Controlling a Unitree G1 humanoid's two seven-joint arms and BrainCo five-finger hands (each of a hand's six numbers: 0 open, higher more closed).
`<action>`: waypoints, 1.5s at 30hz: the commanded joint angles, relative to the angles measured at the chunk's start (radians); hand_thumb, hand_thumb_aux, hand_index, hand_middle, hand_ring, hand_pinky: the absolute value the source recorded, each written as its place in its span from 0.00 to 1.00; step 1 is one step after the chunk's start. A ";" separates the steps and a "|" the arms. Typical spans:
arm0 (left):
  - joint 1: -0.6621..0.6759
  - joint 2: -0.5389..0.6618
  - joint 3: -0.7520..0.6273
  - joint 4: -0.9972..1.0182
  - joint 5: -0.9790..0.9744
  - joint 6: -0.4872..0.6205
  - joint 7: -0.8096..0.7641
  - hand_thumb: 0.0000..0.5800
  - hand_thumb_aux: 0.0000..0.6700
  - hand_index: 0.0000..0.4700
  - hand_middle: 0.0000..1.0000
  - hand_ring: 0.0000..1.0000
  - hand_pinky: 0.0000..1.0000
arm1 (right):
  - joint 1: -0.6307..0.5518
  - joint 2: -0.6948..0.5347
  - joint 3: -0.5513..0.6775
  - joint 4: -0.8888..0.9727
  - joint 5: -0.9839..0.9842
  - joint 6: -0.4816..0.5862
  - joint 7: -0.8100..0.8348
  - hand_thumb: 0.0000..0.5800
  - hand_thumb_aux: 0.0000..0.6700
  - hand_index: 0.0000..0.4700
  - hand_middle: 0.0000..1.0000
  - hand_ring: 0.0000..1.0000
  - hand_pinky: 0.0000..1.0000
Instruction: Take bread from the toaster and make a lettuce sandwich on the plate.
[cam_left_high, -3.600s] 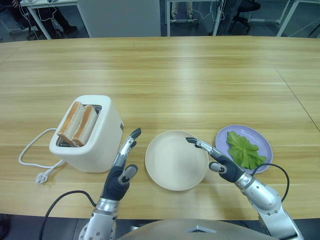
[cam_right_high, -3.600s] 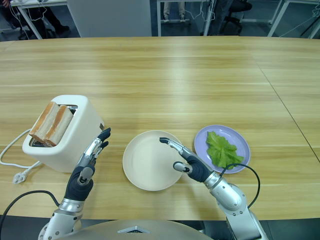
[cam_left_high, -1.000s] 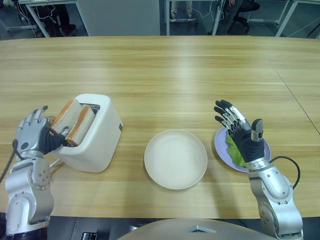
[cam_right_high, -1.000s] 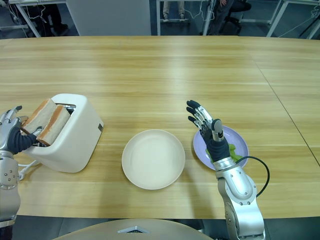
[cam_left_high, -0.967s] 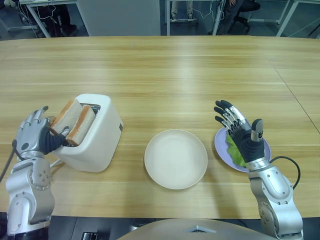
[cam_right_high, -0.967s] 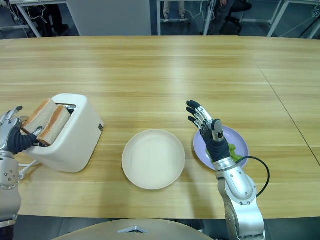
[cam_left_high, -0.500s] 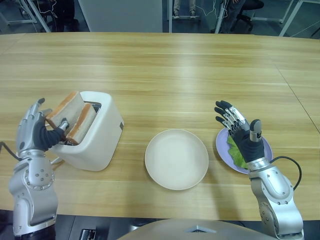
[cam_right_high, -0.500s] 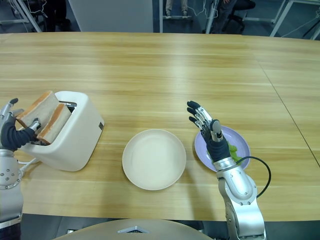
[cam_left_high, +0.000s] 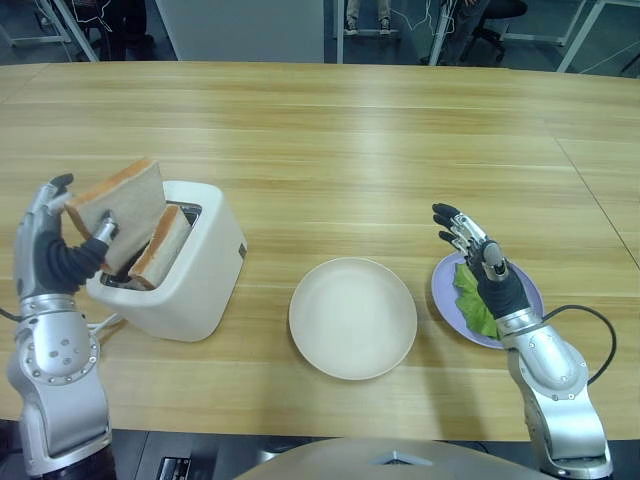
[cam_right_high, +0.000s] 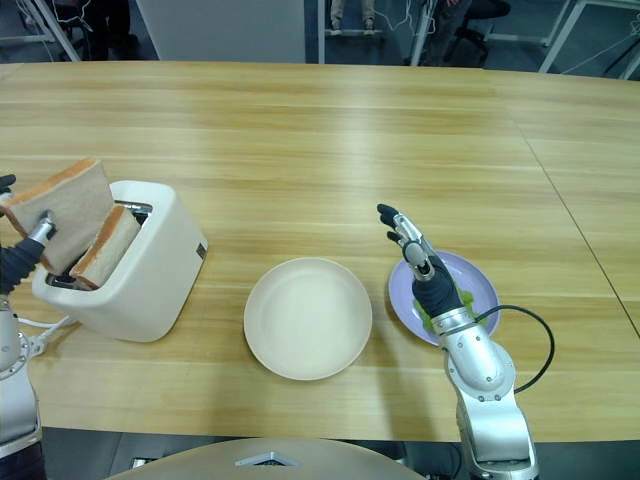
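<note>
Since the frame half a second before, the left hand (cam_left_high: 50, 245) had drawn the outer slice of bread (cam_left_high: 122, 205) upward, so that it stood well above the toaster (cam_left_high: 205, 285) at the left of the frame instead of sitting low in its slot; the right hand (cam_left_high: 478, 255) had only turned a little over the lilac plate (cam_left_high: 528, 290).

The left hand's fingers were closed on the slice, thumb pressed to its near face and the other fingers behind it. The slice was tilted, its lower edge still just over the outer slot. The second slice (cam_left_high: 163, 250) remained in the inner slot, leaning and standing partly above the toaster's top.

The right hand, at the right of the frame, was stretched flat with fingers extended and slightly spread, grasping nothing. It was held above the near part of the lilac plate, where the lettuce (cam_left_high: 468, 300) lay partly hidden beneath it; whether the hand touched the leaf cannot be told.

The cream plate (cam_left_high: 352, 318) sat at lower centre on the wooden table (cam_left_high: 350, 150), between toaster and lilac plate and apart from both, with nothing on it.
</note>
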 joint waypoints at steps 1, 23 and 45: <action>-0.027 0.002 0.056 -0.091 -0.117 -0.004 -0.030 1.00 1.00 0.98 1.00 1.00 1.00 | -0.034 -0.124 -0.099 0.115 -0.129 -0.104 -0.009 0.00 0.00 0.00 0.00 0.00 0.00; -0.196 -0.107 -0.633 -0.428 -0.469 0.519 -0.104 1.00 1.00 0.98 1.00 1.00 1.00 | -0.160 -0.485 0.123 1.006 -0.818 -0.489 -0.527 0.00 0.00 0.00 0.00 0.00 0.00; -0.159 -0.078 -1.031 0.303 -0.087 0.317 -0.121 1.00 1.00 0.98 1.00 1.00 1.00 | -0.175 -0.507 0.221 1.034 -0.820 -0.483 -0.519 1.00 1.00 0.98 0.00 0.00 0.00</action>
